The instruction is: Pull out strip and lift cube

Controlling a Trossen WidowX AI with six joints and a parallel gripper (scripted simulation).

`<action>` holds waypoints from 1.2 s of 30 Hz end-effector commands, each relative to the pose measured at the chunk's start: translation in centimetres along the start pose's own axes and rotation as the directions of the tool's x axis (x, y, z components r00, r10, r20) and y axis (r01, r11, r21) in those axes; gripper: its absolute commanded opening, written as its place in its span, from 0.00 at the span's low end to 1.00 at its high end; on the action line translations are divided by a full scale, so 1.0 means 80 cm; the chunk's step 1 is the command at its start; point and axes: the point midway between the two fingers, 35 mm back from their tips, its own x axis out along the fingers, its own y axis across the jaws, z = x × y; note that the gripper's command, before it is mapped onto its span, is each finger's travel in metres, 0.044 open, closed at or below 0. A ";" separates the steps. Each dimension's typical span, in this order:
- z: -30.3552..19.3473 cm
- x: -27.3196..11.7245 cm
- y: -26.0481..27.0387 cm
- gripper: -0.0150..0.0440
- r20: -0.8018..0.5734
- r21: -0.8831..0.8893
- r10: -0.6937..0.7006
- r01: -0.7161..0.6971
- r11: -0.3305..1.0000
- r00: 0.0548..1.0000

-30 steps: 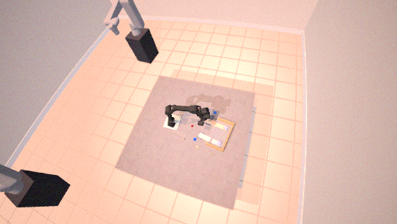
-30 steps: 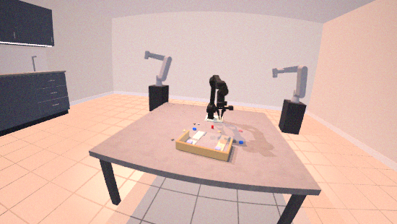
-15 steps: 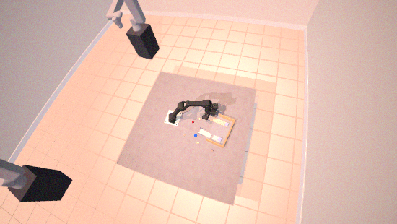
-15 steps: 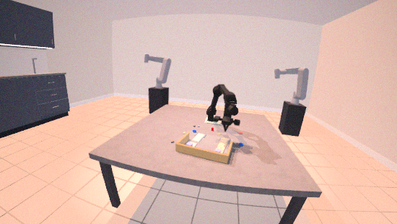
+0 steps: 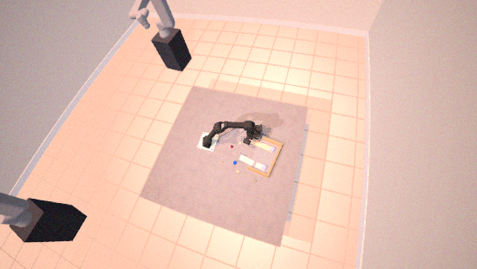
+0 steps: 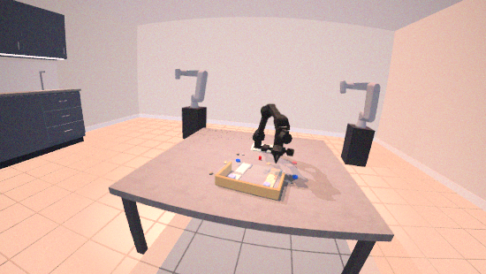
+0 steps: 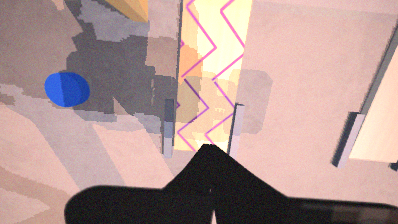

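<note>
The cream strip with the magenta zigzag line (image 5: 264, 146) (image 6: 270, 177) (image 7: 226, 30) looks to be in one piece, a pale lavender cube (image 5: 272, 148) (image 6: 267, 184) at its far end. From here I can't read any marking on that cube. Both sit inside the three-sided yellow wooden tray (image 5: 276, 159) (image 6: 247, 187) (image 7: 132, 9), which opens toward the black arm's base. Its other occupant is a plain white strip (image 5: 246, 160) (image 6: 243, 168) (image 7: 380, 115), visibly split in two, a second lavender cube (image 5: 264, 167) (image 6: 231, 176) on the farther part. The black tool (image 5: 256, 137) (image 6: 277, 161) (image 7: 208, 150) is clenched, its tips together by the zigzag strip's near end, between two short grey rails. Outside the tray, a blue rounded piece (image 6: 295, 177) (image 7: 67, 89) lies on the grey-brown bench (image 5: 195, 195) (image 6: 177, 194) (image 7: 310, 60).
</note>
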 end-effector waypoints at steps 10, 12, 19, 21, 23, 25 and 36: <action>-0.002 0.029 0.001 0.25 -0.004 0.006 0.004 -0.004 1.000 1.000; -0.002 0.033 0.001 0.25 -0.004 0.006 0.004 -0.004 1.000 1.000; -0.004 0.047 0.001 0.25 -0.004 0.006 0.004 -0.004 1.000 1.000; -0.004 0.051 0.001 0.25 -0.004 0.006 0.004 -0.004 1.000 1.000; -0.004 0.055 0.001 0.25 -0.004 0.006 0.004 -0.004 1.000 1.000; -0.005 0.059 0.001 0.25 -0.004 0.006 0.004 -0.004 1.000 1.000; -0.005 0.064 0.001 0.25 -0.004 0.006 0.004 -0.004 1.000 1.000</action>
